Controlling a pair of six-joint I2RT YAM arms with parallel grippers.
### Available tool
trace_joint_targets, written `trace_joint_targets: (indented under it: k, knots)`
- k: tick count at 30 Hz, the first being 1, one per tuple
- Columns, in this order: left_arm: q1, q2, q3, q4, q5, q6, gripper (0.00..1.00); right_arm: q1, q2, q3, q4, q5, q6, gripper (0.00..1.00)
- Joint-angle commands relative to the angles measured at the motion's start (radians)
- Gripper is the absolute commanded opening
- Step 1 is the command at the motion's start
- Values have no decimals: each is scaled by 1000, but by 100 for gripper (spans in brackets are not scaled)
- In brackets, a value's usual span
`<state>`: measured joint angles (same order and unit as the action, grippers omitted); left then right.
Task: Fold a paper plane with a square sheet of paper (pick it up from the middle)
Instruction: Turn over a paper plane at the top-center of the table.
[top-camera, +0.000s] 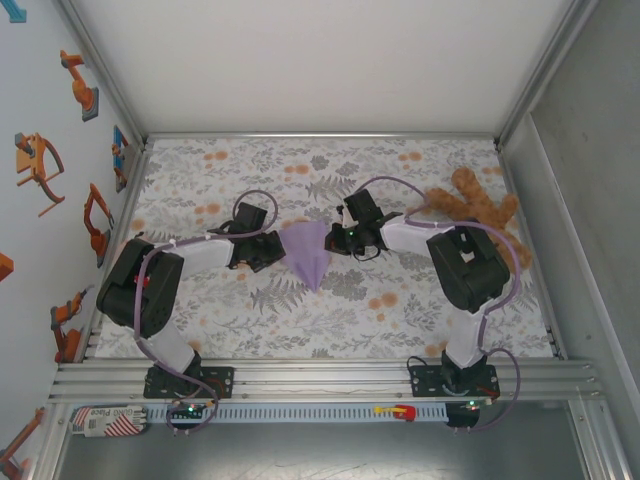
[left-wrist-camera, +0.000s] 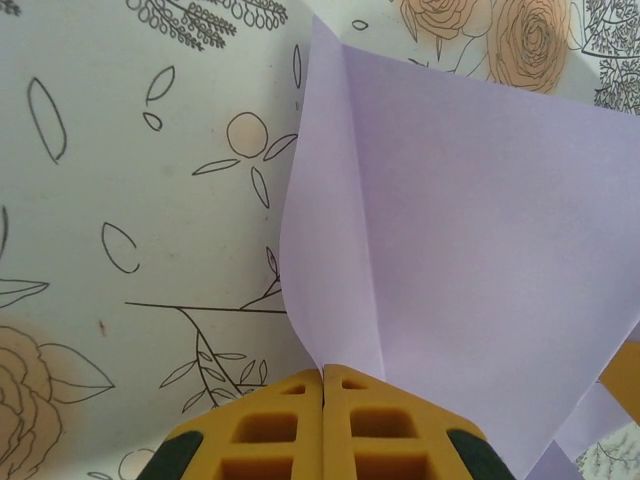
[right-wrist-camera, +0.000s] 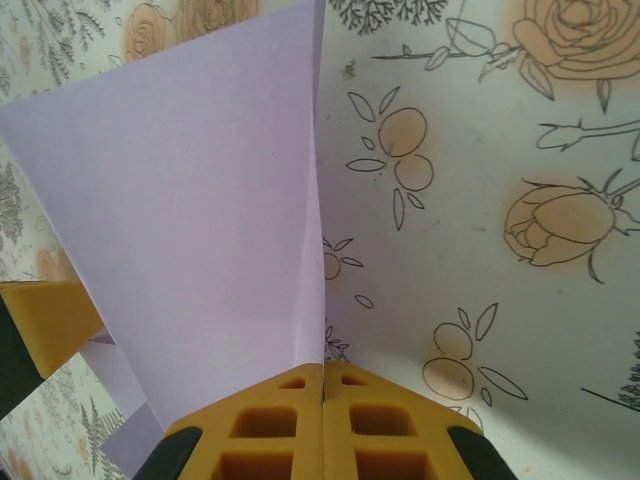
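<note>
Between the two claws, lavender paper plane (top-camera: 307, 252) over the floral tabletop (top-camera: 400, 300), left claw (left-wrist-camera: 323, 372) clamped fully closed on one side, right claw (right-wrist-camera: 322, 368) likewise on the other, teddy bear (top-camera: 470, 205) beyond the right claw.

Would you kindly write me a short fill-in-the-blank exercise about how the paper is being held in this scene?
The left end effector and right end effector, both with ___ fingers, are shut on the lavender paper.
Its tip points toward the ___ edge of the tablecloth.
The brown teddy bear lies on the robot's ___ side.
Missing words: yellow; near; right.
</note>
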<state>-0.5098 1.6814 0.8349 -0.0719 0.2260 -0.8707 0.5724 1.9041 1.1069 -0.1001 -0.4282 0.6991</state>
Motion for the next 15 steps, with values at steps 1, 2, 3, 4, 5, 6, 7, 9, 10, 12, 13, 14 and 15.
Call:
trace_joint_targets:
  k: [1, 2, 3, 4, 5, 6, 7, 9, 10, 12, 13, 14, 15]
  knots:
    - [2, 21, 0, 15, 16, 19, 2, -6, 5, 8, -34, 16, 3, 2]
    - [2, 26, 2, 16, 23, 21, 2, -6, -9, 12, -48, 20, -3, 5]
    - [2, 30, 3, 20, 33, 21, 2, -7, -27, 16, -61, 25, -9, 9]
    - [1, 31, 6, 24, 42, 21, 3, -5, -53, 17, -70, 32, -16, 14]
    - [1, 31, 8, 27, 49, 21, 3, -5, -80, 15, -80, 44, -28, 22]
    - [-1, 31, 10, 31, 57, 21, 3, -3, -108, 10, -90, 56, -40, 27]
    - [-2, 32, 13, 31, 64, 22, 3, -2, -130, 6, -102, 61, -60, 31]
    - [-4, 30, 20, 29, 70, 22, 3, 11, -163, 11, -158, 79, -120, 36]
    - [-6, 31, 21, 28, 72, 22, 3, 22, -173, 13, -185, 101, -135, 39]
    - [-6, 29, 27, 27, 75, 21, 3, 52, -186, 12, -224, 134, -165, 43]
    - [-6, 30, 29, 27, 76, 21, 3, 69, -186, 14, -240, 146, -175, 44]
    - [-7, 29, 29, 25, 75, 19, 3, 92, -185, 22, -260, 163, -185, 45]
    - [-6, 28, 29, 26, 77, 18, 3, 118, -181, 30, -277, 179, -199, 46]
